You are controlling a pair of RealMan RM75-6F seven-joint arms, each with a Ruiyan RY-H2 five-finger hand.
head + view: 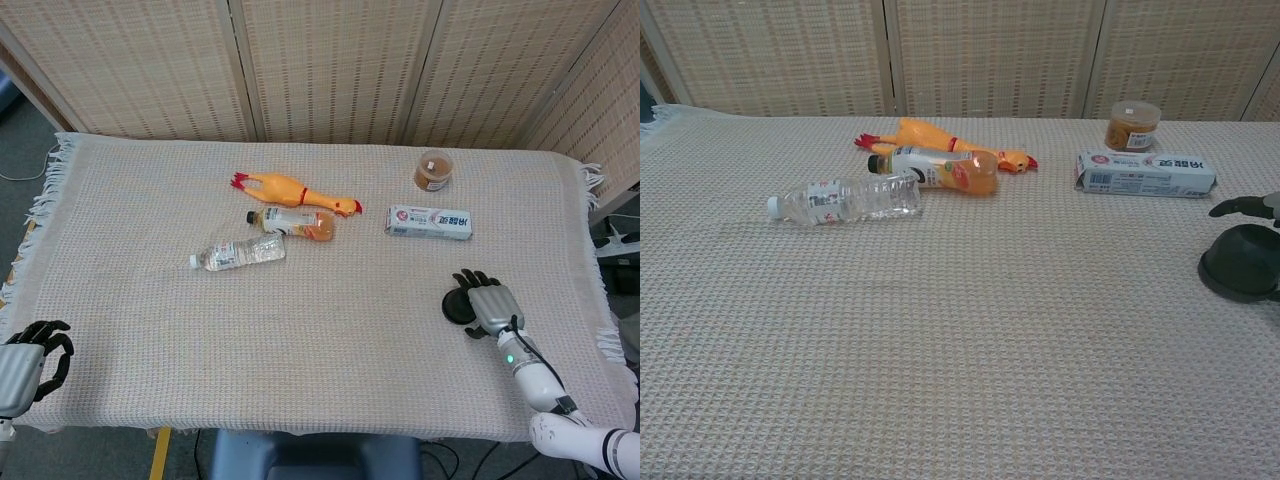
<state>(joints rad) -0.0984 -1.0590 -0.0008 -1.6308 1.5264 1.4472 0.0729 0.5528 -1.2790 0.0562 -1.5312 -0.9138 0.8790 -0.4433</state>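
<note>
Head view: right robot hand (489, 301), fingers spread and holding nothing, over a dark round object (459, 306) at the bench's (330, 340) 4 o'clock; left robot hand (30, 362), fingers loosely curled, empty, at 8 o'clock. Chest view: the dark round object (1242, 272) lies uncovered, one fingertip (1230, 208) above it; left robot hand unseen.

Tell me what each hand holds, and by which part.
Nothing is held. The right hand hovers with fingers spread over a dark round object, not gripping it. The left hand sits empty at the table edge.
</note>
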